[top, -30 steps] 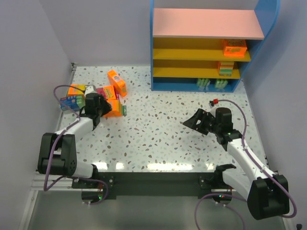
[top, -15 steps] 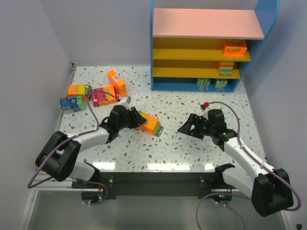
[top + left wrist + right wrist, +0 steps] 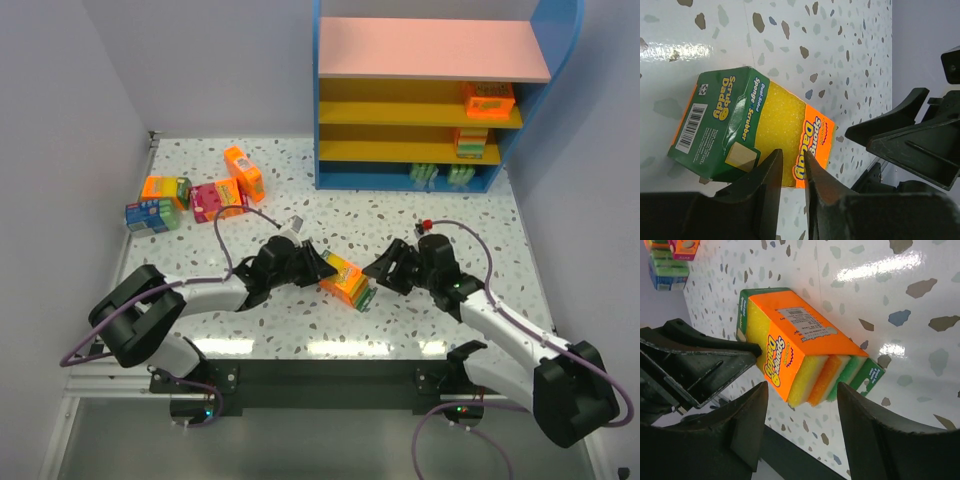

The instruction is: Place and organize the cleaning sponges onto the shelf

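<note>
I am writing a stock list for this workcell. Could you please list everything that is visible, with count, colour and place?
Shelf: one, blue frame, pink top board, yellow tiers, far right of the table.
Packs on shelf: orange on the upper and middle yellow tiers, green ones at the bottom; exact count unclear.
Loose packs: four, two orange, one magenta, one blue, far left of the table.
Held pack: one, orange with green ends, near centre.
Table: one, white, speckled.
Left end effector: one, black, shut on the held pack.
Right end effector: one, black, open, facing the held pack.
</note>
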`<state>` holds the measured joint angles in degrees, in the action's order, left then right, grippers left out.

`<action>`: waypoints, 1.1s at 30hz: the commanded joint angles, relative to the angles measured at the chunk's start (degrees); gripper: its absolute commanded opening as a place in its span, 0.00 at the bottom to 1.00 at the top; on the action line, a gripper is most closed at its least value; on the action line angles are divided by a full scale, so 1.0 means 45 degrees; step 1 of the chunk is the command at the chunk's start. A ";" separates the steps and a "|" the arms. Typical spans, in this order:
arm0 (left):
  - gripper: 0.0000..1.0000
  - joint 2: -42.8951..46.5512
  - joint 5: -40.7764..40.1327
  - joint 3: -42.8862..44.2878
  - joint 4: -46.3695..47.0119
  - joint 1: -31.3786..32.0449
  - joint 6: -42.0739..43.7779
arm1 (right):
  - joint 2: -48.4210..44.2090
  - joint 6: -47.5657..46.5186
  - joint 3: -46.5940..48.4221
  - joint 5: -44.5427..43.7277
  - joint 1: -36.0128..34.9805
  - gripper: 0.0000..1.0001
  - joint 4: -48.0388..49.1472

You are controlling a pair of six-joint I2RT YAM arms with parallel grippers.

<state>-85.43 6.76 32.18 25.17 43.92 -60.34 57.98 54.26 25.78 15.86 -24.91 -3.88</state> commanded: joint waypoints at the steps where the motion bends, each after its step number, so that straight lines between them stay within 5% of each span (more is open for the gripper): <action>1: 0.29 0.0310 -0.0585 -0.0140 -0.0496 0.0317 -0.0888 | 0.0377 0.1301 0.0052 -0.0575 -0.0285 0.60 0.0550; 21: 0.26 0.0409 -0.0702 -0.0687 0.0208 0.1060 -0.1572 | 0.2350 0.2806 -0.0222 -0.0477 -0.1711 0.53 0.1603; 27: 0.25 0.0585 -0.0644 -0.1000 0.0266 0.1060 -0.1650 | 0.2859 0.2766 -0.0143 -0.0574 -0.1731 0.40 0.1858; 33: 0.23 0.0449 -0.0312 -0.1195 0.0520 0.1099 -0.1534 | 0.2839 0.2611 -0.0065 -0.0633 -0.1750 0.10 0.1761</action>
<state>-82.96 1.21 28.25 27.35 47.59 -66.94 69.04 66.63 24.93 15.16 -31.97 3.77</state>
